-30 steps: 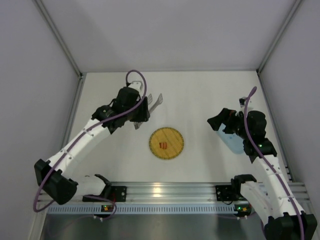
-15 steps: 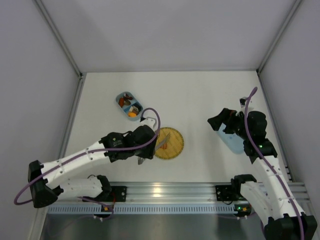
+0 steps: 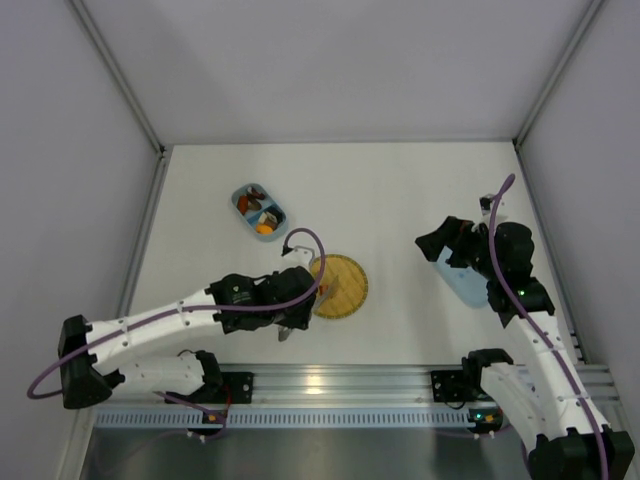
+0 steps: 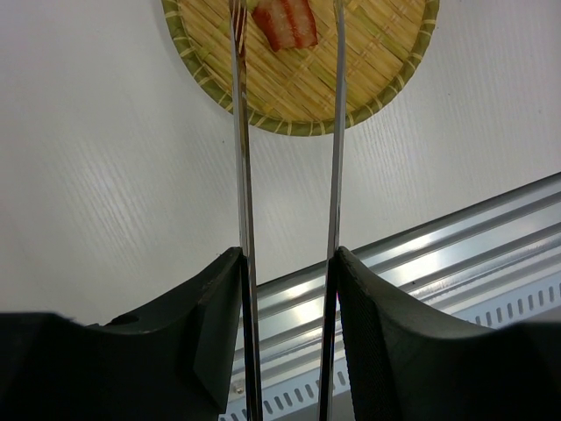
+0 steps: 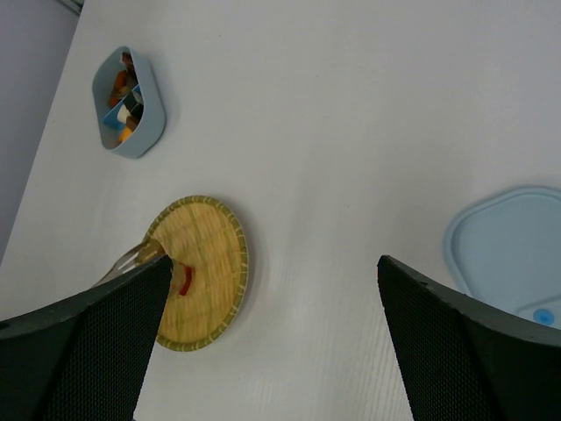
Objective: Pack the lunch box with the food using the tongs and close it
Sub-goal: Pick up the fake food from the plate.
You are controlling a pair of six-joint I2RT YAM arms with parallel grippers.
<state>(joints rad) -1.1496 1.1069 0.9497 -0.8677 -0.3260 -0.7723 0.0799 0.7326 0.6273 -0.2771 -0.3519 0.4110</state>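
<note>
The left gripper (image 4: 287, 256) is clamped on the tongs (image 4: 242, 175), its fingers set fairly narrow. The tongs' two arms reach out over the yellow woven plate (image 4: 298, 101), and the red piece of food (image 4: 285, 22) lies between them. The right gripper (image 5: 272, 263) hangs with its fingers spread wide, holding nothing, near the lid (image 5: 508, 250) lying flat on the desk (image 5: 351, 105). Well apart, at the far left, sits the lunch box (image 5: 151, 114), with other food pieces (image 5: 121, 88) inside.

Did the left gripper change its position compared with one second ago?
Yes. The left gripper came toward the table's near edge, from over the lunch box to the left rim of the yellow plate.
</note>
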